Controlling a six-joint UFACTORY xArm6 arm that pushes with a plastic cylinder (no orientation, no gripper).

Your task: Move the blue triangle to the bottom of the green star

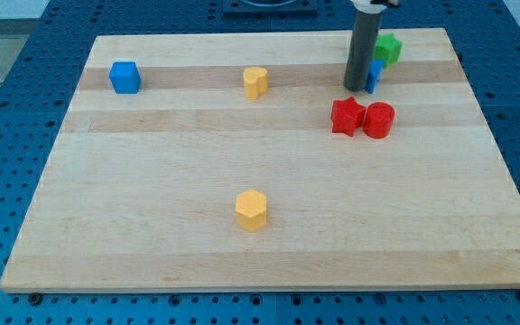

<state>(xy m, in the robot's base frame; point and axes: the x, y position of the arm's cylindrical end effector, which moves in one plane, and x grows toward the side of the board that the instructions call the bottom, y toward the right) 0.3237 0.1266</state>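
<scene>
The blue triangle (375, 76) is near the view's top right, mostly hidden behind my rod; only a blue sliver shows. The green star (387, 48) sits just above and right of it, touching or nearly touching. My tip (357, 88) rests on the board at the blue triangle's left side, against it.
A red star (347, 116) and a red cylinder (379, 119) sit side by side just below my tip. A blue cube (125, 77) is at the top left, a yellow heart (255, 81) at top centre, a yellow hexagon (252, 209) lower centre. The wooden board (152, 226) lies on a blue perforated table.
</scene>
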